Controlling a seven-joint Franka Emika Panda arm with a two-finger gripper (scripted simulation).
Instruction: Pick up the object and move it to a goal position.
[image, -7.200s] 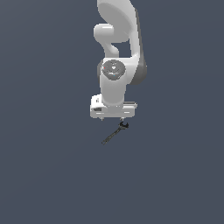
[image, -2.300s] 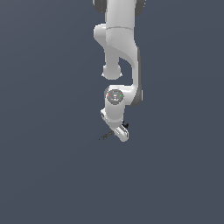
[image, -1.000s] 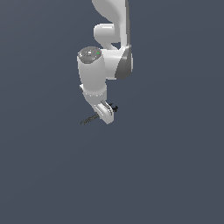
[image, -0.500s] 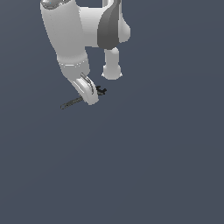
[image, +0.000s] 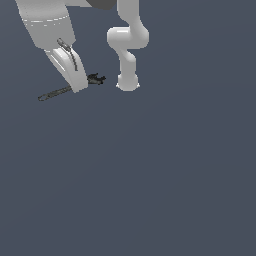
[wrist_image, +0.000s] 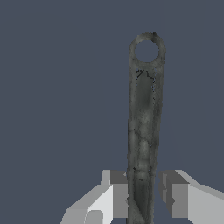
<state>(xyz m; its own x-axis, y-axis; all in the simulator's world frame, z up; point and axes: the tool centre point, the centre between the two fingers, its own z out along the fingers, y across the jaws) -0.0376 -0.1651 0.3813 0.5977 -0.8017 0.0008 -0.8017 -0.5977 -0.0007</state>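
One end effector (wrist_image: 143, 199) clamps the unmarked wrench (wrist_image: 143, 127) by its handle, no writing visible.

I see my single white arm (image: 127, 47) rising from its base at the upper middle of the exterior view, then looping over toward that view's left. My gripper (image: 79, 86) points down and slightly rightward there. In the wrist view, my two grey fingers (wrist_image: 116, 192) are closed around the wrench (wrist_image: 143, 131).
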